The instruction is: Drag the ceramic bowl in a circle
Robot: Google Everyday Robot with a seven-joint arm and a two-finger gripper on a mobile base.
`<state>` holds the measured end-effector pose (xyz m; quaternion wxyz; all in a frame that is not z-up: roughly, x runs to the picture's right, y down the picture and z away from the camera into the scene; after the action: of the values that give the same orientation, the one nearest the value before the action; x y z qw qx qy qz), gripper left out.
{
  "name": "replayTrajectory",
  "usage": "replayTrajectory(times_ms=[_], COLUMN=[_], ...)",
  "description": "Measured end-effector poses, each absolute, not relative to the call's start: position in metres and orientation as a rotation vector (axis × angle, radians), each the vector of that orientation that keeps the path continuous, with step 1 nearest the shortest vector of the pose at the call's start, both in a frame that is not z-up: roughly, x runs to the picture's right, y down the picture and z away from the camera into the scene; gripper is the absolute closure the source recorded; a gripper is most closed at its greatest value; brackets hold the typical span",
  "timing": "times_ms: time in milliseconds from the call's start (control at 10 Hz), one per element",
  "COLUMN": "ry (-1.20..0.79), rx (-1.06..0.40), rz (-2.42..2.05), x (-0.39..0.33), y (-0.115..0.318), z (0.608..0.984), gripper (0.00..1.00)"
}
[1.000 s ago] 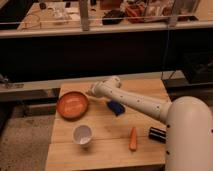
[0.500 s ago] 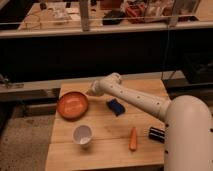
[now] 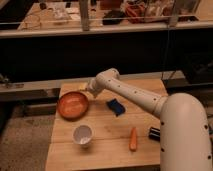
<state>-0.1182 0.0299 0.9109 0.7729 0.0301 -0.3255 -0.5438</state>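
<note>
Surface: light wooden surface [image 3: 107, 147], carrying all items.
Bowl: wide, shallow, glossy orange-red ceramic bowl [image 3: 73, 105], upright, on the left part of the surface.
Tool: tool [image 3: 91, 92] at the end of the white arm [image 3: 132, 95], at the bowl's far right rim; contact and whether it is apart or together cannot be told.
Cup: small white cup [image 3: 82, 135], upright, just in front of the bowl, apart from it.
Sponge: dark blue sponge-like block [image 3: 116, 106], right of the bowl.
Carrot: orange carrot [image 3: 133, 139], right of the cup.
</note>
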Motion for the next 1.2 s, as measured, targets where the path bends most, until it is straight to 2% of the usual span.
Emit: replayTrajectory(times_ms=[300,800,1000,1200], ry=[-0.742,-0.768,-0.732,-0.682], rx=[0.022,-0.099,-0.130,-0.164], rz=[-1.232,-1.298,-1.315,-1.323], x=[-0.121,-0.135,-0.139,-0.138], y=[0.042,0.086,0.093,0.094], z=[0.905,0.921,0.925,0.928], gripper=[0.20,0.22,0.38,0.59])
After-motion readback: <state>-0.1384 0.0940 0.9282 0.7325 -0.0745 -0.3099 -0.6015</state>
